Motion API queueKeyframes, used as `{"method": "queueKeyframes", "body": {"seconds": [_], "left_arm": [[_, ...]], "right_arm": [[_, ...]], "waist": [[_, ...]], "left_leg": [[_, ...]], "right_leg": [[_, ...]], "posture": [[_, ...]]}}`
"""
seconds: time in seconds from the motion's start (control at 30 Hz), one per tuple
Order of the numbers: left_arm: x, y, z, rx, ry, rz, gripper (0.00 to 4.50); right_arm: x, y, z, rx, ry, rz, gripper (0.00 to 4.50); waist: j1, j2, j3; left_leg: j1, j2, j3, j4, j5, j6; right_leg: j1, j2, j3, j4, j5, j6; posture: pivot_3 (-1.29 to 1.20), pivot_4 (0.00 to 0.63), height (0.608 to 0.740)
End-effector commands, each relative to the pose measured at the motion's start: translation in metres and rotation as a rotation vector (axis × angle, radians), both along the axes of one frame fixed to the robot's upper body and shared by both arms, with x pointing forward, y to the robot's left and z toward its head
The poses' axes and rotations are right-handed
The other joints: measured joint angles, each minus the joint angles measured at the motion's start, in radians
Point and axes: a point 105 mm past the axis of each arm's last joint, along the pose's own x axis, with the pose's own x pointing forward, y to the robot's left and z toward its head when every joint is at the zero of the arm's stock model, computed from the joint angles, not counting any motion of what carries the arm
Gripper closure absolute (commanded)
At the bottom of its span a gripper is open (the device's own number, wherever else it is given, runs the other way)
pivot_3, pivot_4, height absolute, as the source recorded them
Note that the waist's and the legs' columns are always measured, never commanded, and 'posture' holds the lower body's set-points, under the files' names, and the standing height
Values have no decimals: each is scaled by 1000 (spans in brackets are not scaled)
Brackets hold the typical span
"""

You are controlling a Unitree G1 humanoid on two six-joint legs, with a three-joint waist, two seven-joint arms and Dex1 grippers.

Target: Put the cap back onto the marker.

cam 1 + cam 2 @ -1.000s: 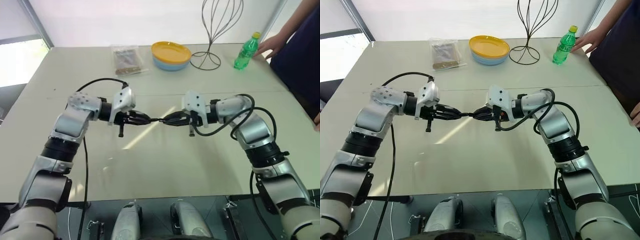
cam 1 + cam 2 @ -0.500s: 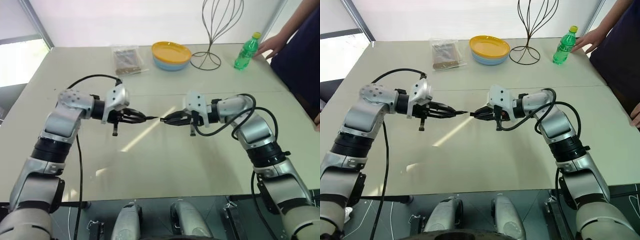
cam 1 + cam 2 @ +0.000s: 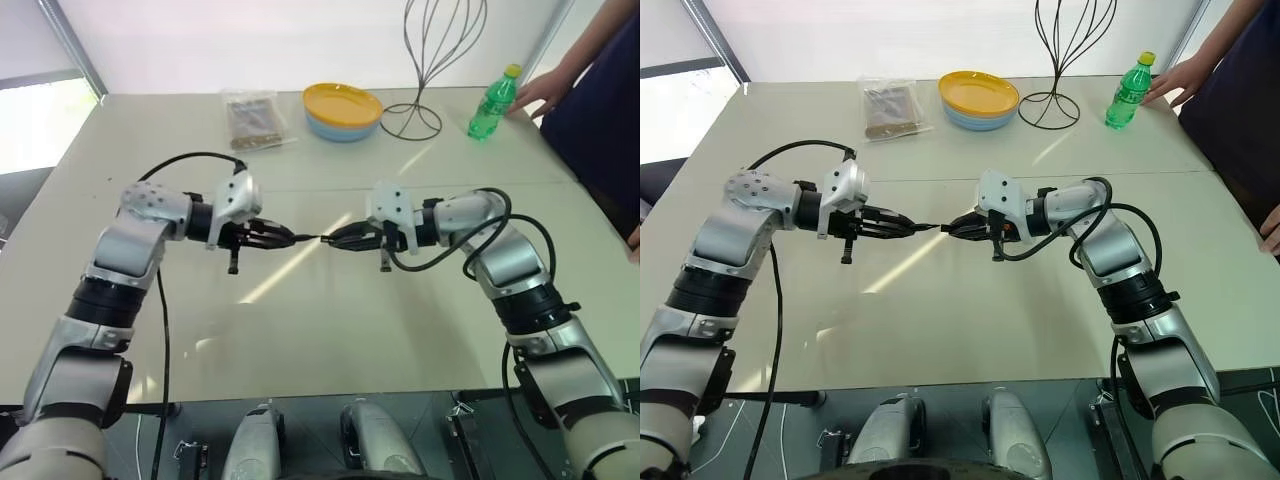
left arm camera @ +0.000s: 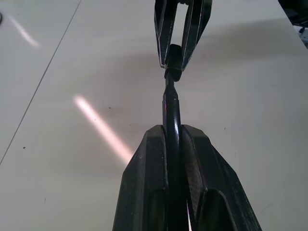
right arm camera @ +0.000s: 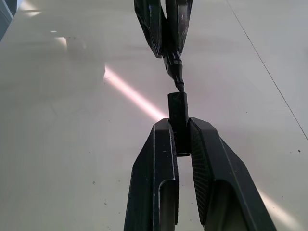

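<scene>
Left gripper (image 4: pixel 173 139) back inward | jaws clamp marker (image 4: pixel 172 113) | right gripper (image 5: pixel 177 130) pinches cap (image 5: pixel 177 109), tip touching

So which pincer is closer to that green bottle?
The right pincer. The green bottle stands at the table's far right corner; the left pincer is a bit farther, to the right pincer's left.

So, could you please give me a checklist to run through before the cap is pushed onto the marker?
1. Left tool shut on marker: ok.
2. Right tool shut on cap: ok.
3. Marker tip at the cap's mouth: ok, just about touching.
4. Marker in line with cap: ok from both wrist views, roughly straight.
5. Cap fully seated: not ok, tip section still exposed.
6. Table under the tools free of clutter: ok; plates and bottle sit far back.
</scene>
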Motion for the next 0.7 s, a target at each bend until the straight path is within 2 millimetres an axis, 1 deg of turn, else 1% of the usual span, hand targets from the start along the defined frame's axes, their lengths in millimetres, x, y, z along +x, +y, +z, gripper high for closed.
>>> {"method": "queueKeyframes", "body": {"seconds": [0.03,0.3,0.53,0.7], "left_arm": [[-3,-3,5,-8,-25,-18,4500],[-3,-8,2,-2,-16,-37,4500],[-2,-19,0,27,-44,-87,4500],[0,-30,3,50,-96,-145,4500]], "right_arm": [[-2,4,16,31,-52,22,4433],[-3,10,18,38,-58,35,4433],[-4,16,15,10,-53,78,4433],[1,26,19,-17,-67,121,4433]], "waist": [[0,0,0],[1,0,0],[1,0,0],[0,0,0]], "left_leg": [[0,0,0,0,0,0],[0,0,0,0,0,0],[0,0,0,0,0,0],[0,0,0,1,0,0]], "right_leg": [[0,0,0,0,0,0],[0,0,0,0,0,0],[0,0,0,0,0,0],[0,0,0,1,0,0]], "posture": [[0,150,740],[0,150,740],[0,150,740],[0,150,740]]}}
